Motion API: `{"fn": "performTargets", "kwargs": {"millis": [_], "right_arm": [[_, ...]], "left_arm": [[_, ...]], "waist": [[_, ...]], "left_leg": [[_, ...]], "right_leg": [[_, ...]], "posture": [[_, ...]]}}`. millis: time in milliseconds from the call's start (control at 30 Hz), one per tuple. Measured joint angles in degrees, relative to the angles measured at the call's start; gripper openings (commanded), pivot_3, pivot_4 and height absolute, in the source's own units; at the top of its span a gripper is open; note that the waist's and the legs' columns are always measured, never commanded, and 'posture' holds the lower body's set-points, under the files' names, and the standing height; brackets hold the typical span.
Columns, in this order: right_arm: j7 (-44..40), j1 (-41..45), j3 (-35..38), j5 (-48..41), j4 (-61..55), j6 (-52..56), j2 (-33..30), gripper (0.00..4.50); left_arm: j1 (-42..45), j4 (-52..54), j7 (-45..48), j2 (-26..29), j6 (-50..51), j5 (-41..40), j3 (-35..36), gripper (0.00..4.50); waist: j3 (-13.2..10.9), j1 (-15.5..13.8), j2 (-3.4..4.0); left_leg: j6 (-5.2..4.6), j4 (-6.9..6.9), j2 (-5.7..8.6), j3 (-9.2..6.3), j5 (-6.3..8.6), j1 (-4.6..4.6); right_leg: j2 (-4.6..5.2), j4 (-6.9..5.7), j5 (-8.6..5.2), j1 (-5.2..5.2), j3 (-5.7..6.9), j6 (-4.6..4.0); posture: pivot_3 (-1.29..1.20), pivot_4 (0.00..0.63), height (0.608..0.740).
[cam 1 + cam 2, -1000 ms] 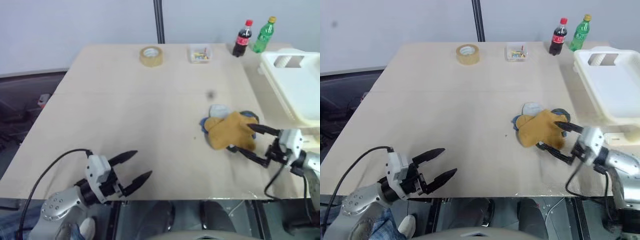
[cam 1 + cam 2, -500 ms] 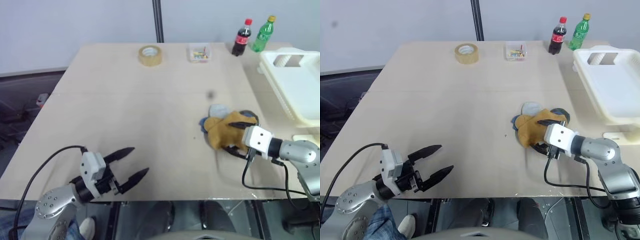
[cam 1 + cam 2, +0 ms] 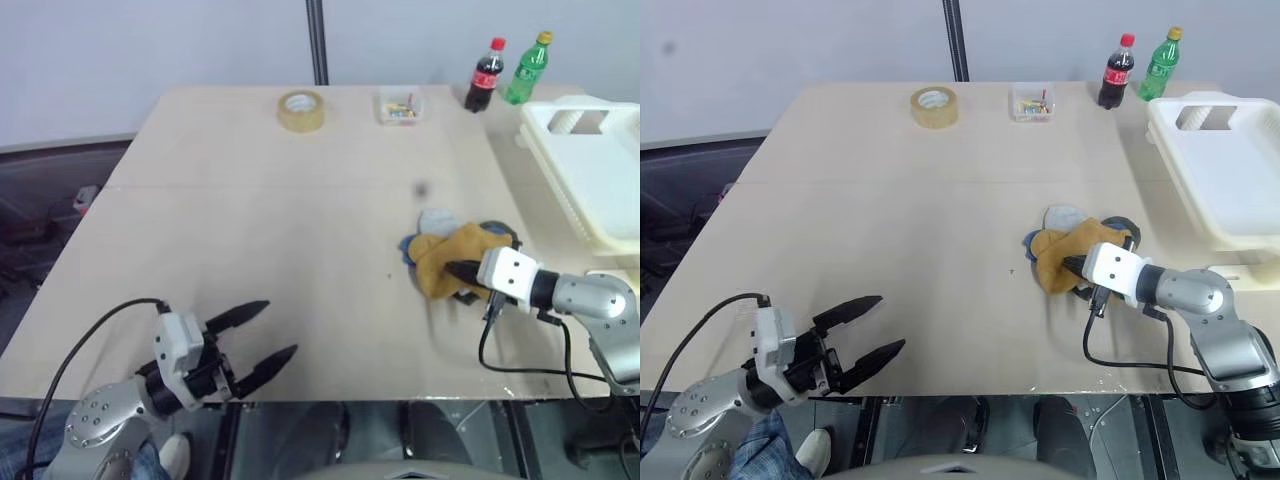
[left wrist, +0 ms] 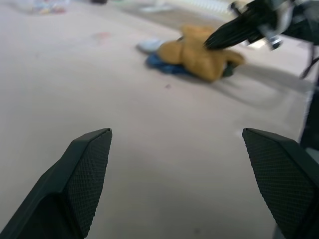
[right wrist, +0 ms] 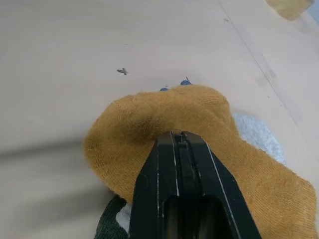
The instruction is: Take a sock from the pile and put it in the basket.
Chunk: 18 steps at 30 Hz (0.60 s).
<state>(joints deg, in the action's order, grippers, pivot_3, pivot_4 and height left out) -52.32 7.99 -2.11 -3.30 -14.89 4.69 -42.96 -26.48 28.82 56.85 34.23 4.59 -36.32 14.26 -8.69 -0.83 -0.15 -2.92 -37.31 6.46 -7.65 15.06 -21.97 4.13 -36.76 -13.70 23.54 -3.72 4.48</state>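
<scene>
Two grippers were over the table [image 3: 250, 200]. Nearest to the camera, at the front edge on the robot's left, the left gripper [image 3: 268, 336] hung with its two black fingers spread wide, and nothing was between them. Its wrist view looked across bare table toward the pile [image 4: 192, 56], and it showed the right gripper from the side, its black fingers coming together to one point on top of the tan cloth; the head views showed this less clearly.

Farther in, on the robot's right, the right gripper [image 3: 456, 272] was pressed fully together on the sock [image 3: 450, 258]. In the right wrist view its fingers [image 5: 182, 169] met with no gap, and the mustard-tan cloth [image 5: 164, 124] bulged around their tips, so a fold seemed to be pinched, but I could not see the grip itself. This view also showed a dark green and white sock [image 5: 115, 221] under the tan one and a pale grey sock [image 5: 256, 134] beside it. The head views showed a blue sock [image 3: 409, 250] at the pile's left edge.

The sock lay on top of the pile, its long axis running roughly from front-left to back-right.

Beyond it, at the right edge, stood the white basket [image 3: 585, 160]. At the far edge were a tape roll [image 3: 302, 110], a small clear box [image 3: 400, 107] and two bottles [image 3: 508, 72].
</scene>
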Motion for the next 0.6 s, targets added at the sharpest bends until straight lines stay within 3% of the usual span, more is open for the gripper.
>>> {"fn": "performTargets", "kwargs": {"millis": [267, 533, 600], "right_arm": [[-0.1, 0.0, 0.0, -0.1, 0.1, 0.0, 0.0, 0.05], [-2.8, 0.4, -2.0, 0.5, 0.2, -0.1, -2.1, 0.05], [-3.7, 0.4, -2.0, 0.4, 0.2, 0.0, -2.8, 0.86]], "left_arm": [[2.8, 2.0, 1.7, -2.3, -2.4, -3.7, 0.0, 4.50], [3.1, 2.1, 3.8, -1.3, -2.5, -4.3, -0.1, 4.50], [3.1, 2.1, 4.3, -1.1, -2.5, -4.3, -0.1, 4.50]], "waist": [[0.0, 0.0, 0.00], [0.0, 0.0, -0.01], [0.0, 0.0, -0.01]], "left_leg": [[0.01, 0.00, 0.00, 0.00, -0.01, 0.00], [0.01, 0.00, 0.00, 0.01, -0.02, 0.01], [0.00, 0.00, 0.00, 0.01, -0.01, 0.00]], "right_leg": [[0.00, 0.00, 0.00, 0.00, 0.00, 0.00], [-0.01, 0.00, 0.00, 0.00, -0.01, 0.00], [-0.01, 0.00, 0.00, -0.01, -0.01, 0.00]], "posture": [[0.00, 0.150, 0.739], [0.00, 0.150, 0.739], [0.00, 0.150, 0.739]]}}
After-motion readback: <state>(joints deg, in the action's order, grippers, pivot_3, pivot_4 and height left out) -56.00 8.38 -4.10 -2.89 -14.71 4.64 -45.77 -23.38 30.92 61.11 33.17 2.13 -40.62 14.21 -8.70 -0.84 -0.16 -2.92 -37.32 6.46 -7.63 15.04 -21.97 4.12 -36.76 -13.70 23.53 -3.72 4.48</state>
